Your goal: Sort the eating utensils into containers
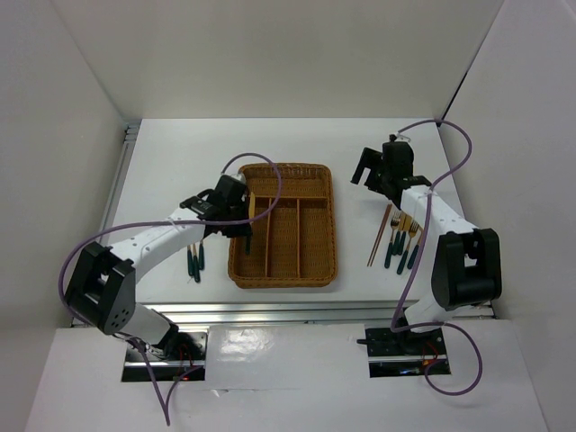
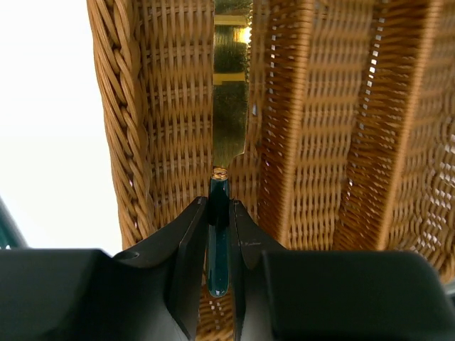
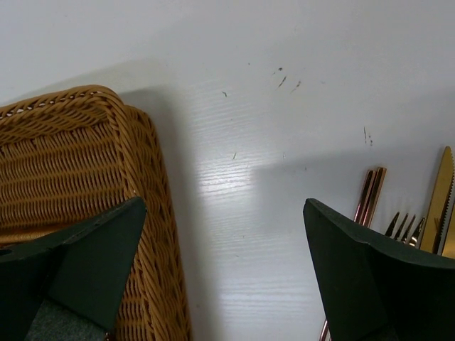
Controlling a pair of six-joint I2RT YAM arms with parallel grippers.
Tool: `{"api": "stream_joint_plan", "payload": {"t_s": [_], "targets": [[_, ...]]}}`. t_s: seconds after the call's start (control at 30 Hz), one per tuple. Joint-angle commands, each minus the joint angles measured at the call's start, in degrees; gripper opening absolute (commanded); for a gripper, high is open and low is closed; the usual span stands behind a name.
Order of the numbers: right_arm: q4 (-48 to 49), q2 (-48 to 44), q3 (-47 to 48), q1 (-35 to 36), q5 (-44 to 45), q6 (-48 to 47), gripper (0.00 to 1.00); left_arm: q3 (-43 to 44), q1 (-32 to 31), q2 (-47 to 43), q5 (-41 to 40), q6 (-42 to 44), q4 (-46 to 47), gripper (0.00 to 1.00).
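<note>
The brown wicker tray (image 1: 310,261) lies mid-table. My left gripper (image 2: 218,206) is shut on the dark green handle of a gold-bladed knife (image 2: 229,106). It holds the knife over the tray's leftmost long section, blade pointing to the far end; the gripper also shows in the top view (image 1: 236,214). My right gripper (image 1: 371,169) is open and empty, above the bare table right of the tray. In the right wrist view the right gripper (image 3: 224,206) has the tray corner (image 3: 71,156) on its left. The chopsticks (image 3: 370,195), a fork (image 3: 402,226) and a knife (image 3: 444,192) lie to its right.
Three green-handled utensils (image 1: 194,261) lie on the table left of the tray. Several green-handled utensils (image 1: 402,245) and the chopsticks (image 1: 380,236) lie right of it, next to the right arm. White walls enclose the table on three sides.
</note>
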Motion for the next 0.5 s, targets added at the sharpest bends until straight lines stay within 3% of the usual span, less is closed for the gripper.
{"api": "stream_joint_plan", "payload": {"t_s": [0.0,0.37,0.47], "targets": [[0.1,-2.5,-0.5,-0.3,0.5,0.4,1.0,0.0,-0.3,1.6,-1.5,-1.8,2.8,0.21],[-0.4,-2.0,-1.0,-0.3,0.5,1.4,1.0,0.5,-1.9,6.1,-3.9,-2.3,1.2,0.25],[-0.4,-2.5,-1.0,-0.3,0.5,1.4,1.0,0.5,-1.9,6.1,-3.9,-2.3,1.2,0.33]]}}
